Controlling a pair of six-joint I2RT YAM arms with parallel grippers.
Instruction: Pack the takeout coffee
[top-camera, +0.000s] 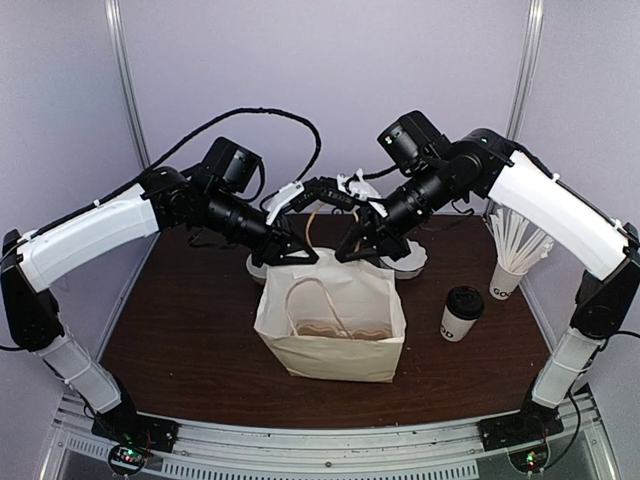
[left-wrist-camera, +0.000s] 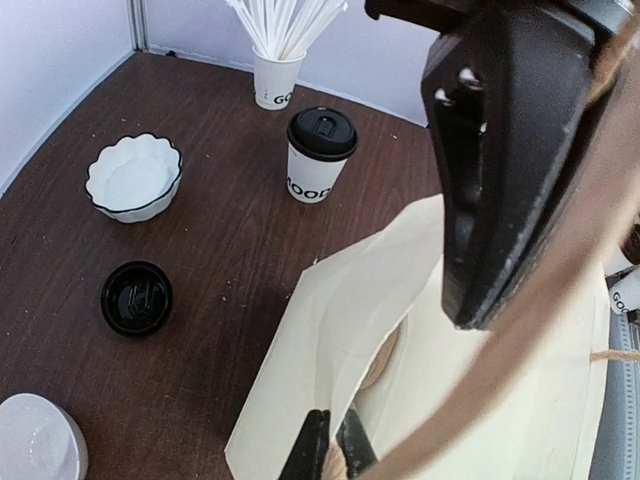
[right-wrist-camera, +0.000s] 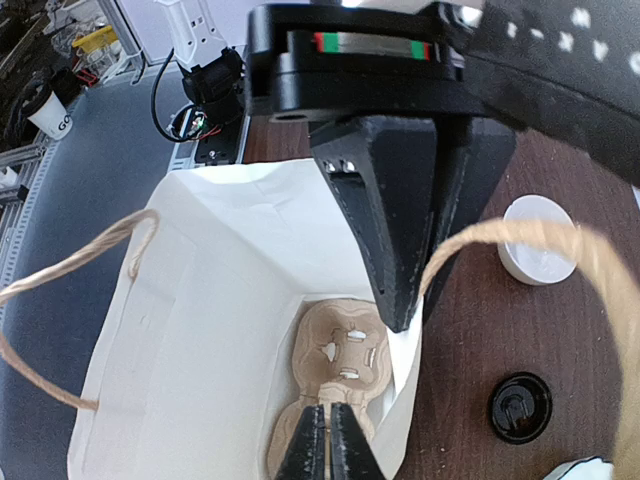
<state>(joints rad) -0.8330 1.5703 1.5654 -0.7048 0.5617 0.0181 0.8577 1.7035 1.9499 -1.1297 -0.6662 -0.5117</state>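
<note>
The takeout coffee (top-camera: 462, 313), a white cup with dark letters and a black lid, stands upright on the table right of the paper bag (top-camera: 330, 355). It also shows in the left wrist view (left-wrist-camera: 318, 155). The bag stands open with a brown pulp cup carrier (right-wrist-camera: 345, 350) at its bottom. My left gripper (top-camera: 298, 252) is shut on the bag's back rim (left-wrist-camera: 330, 340). My right gripper (top-camera: 352, 250) is shut on nothing a little to the right, its fingertips (right-wrist-camera: 312, 450) together over the bag's opening. Both grippers are well away from the cup.
A like cup full of white sticks (top-camera: 512, 268) stands at the far right. White bowls (top-camera: 410, 262) sit behind the bag; one shows in the left wrist view (left-wrist-camera: 133, 177). A loose black lid (left-wrist-camera: 136, 297) and a white round lid (right-wrist-camera: 538, 238) lie on the table. The bag's twine handles arch over its opening.
</note>
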